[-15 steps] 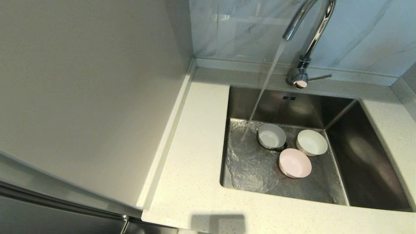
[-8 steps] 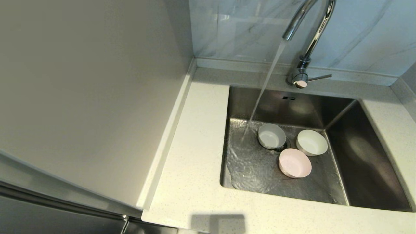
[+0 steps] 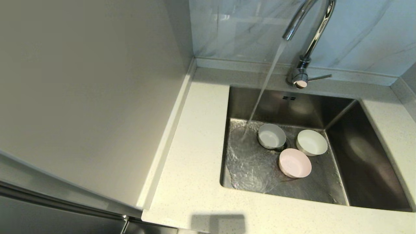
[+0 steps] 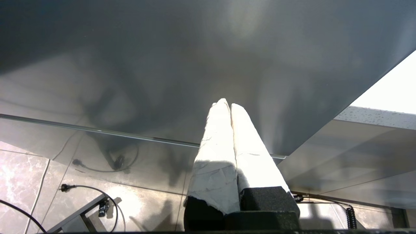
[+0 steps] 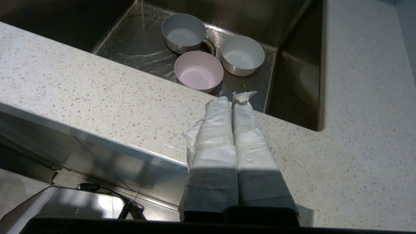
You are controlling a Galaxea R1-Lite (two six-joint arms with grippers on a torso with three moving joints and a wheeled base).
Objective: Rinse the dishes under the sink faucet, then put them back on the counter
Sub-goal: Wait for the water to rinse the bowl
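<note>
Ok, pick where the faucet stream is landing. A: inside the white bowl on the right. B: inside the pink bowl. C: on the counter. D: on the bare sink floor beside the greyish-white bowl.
D: the stream hits the sink floor just left of the greyish-white bowl, missing all three bowls.

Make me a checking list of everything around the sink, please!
Surface: off-white speckled stone counter, bare where visible.
Job's things: greyish-white round bowl by the drain, white round bowl and pale pink round bowl, all upright on the floor of the brushed steel sink. The tall chrome faucet is running; its stream lands beside the greyish-white bowl, not in it.
Clutter: nothing seen.
Grippers: left hand shut, empty, low in front of a dark grey cabinet panel. Right hand shut, empty, over the counter's front edge.
Cables: black cords on the floor tiles.
Surroundings: grey marbled wall tile.
</note>
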